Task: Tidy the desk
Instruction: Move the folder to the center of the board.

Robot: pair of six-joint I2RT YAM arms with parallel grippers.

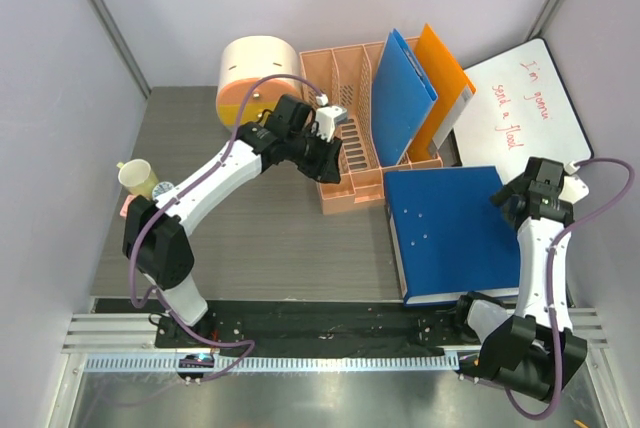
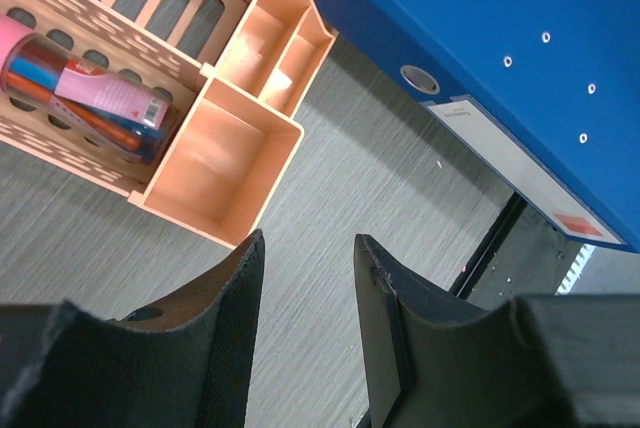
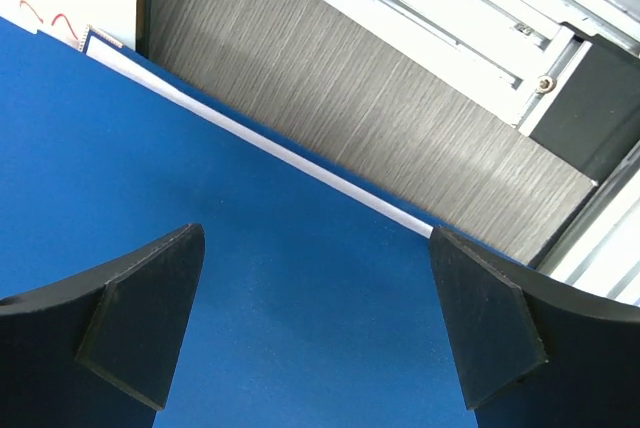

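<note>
The dark grey desk (image 1: 250,238) holds a peach desk organizer (image 1: 345,163) with an upright blue folder (image 1: 400,98) and an orange folder (image 1: 443,83) in it. A large blue binder (image 1: 455,233) lies flat at the front right. My left gripper (image 1: 335,166) is open and empty, over the organizer's front compartments (image 2: 215,163) and the bare desk (image 2: 330,178). My right gripper (image 1: 512,198) is wide open and empty, just above the binder's cover (image 3: 200,148) near its right edge.
A white whiteboard (image 1: 520,98) with red writing leans at the back right. A round peach container (image 1: 258,73) stands to the left of the organizer. A pale cup (image 1: 138,176) sits at the left edge. Pens and markers (image 2: 90,98) lie in an organizer slot. A metal rail (image 1: 300,358) runs along the near edge.
</note>
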